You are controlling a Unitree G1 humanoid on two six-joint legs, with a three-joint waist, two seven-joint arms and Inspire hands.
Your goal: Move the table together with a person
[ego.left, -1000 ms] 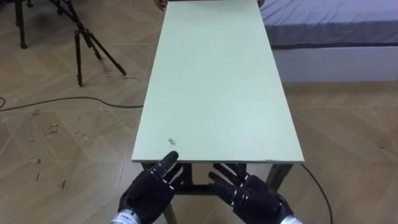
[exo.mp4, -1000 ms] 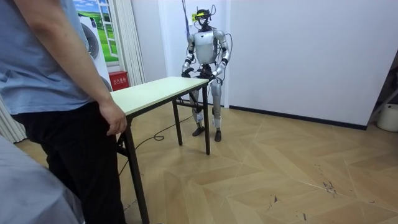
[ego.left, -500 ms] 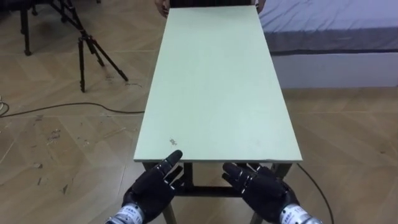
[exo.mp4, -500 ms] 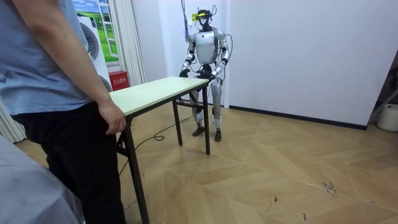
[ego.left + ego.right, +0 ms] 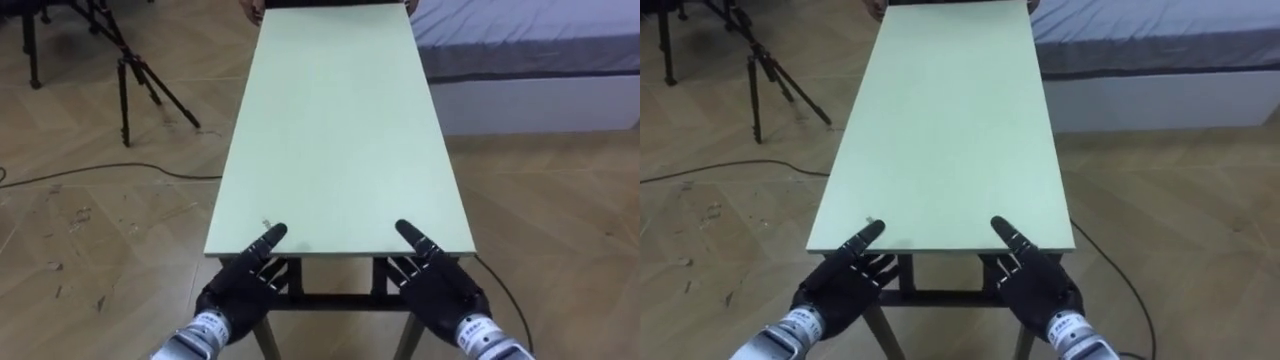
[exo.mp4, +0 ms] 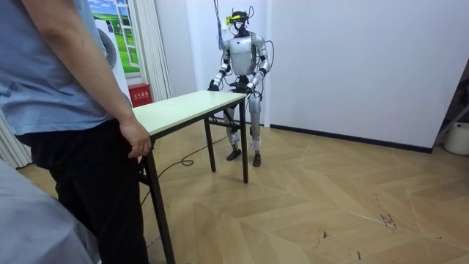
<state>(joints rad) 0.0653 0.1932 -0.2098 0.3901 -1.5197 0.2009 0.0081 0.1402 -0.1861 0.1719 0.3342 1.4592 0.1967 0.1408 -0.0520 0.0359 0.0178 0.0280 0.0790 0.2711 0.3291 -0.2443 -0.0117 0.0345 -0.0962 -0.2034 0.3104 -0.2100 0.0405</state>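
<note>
A long table with a pale green top (image 5: 340, 130) and dark metal legs stretches away from me; in the room view it is the table (image 6: 183, 110) between me and a person. My left hand (image 5: 243, 288) and right hand (image 5: 437, 288) are at its near corners. Both are open: the thumbs lie over the near edge and the straight fingers reach under the top. At the far end a person's hands (image 5: 254, 8) rest at the table's corners. In the room view the person (image 6: 66, 125) stands at that end, one hand (image 6: 136, 139) by the edge.
A black tripod (image 5: 135, 75) stands on the wooden floor to the left of the table. A dark cable (image 5: 100, 172) runs across the floor there. A bed (image 5: 530, 45) lies close along the table's right side. A white wall (image 6: 352, 66) is behind me.
Both hands have moved forward, up and apart, from below the near edge to its corners, with thumbs now over the tabletop. The table and the person have stayed in place.
</note>
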